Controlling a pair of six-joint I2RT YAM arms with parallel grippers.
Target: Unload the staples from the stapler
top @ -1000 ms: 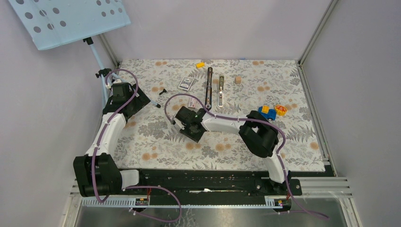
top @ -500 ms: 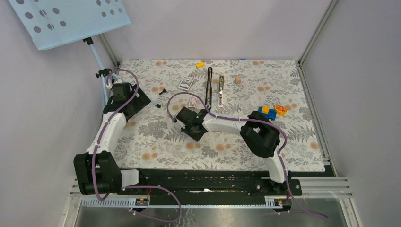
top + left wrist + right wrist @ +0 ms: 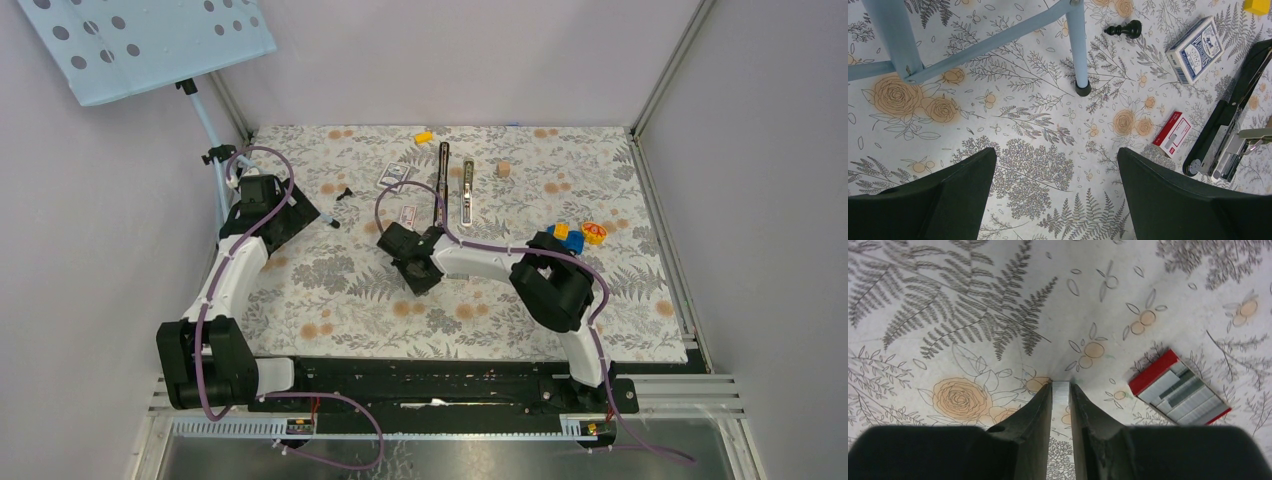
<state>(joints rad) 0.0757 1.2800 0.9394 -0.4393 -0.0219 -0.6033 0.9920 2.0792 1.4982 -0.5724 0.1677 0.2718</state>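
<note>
A short silver-grey strip of staples (image 3: 1061, 390) is pinched between the nearly closed right jaws, low over the floral bench (image 3: 973, 300), probably for setting down. The slim black stapler (image 3: 441, 180) lies opened just beyond them, rail exposed for unloading. The left jaws are spread wide, empty.

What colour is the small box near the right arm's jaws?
Red and white box; right wrist view shows it best.

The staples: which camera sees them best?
The right wrist view: the staples show close up, a silver strip pinched in the right gripper. In the top external view that arm hides them. The left wrist view shows the stapler, but not the pinched strip.
</note>
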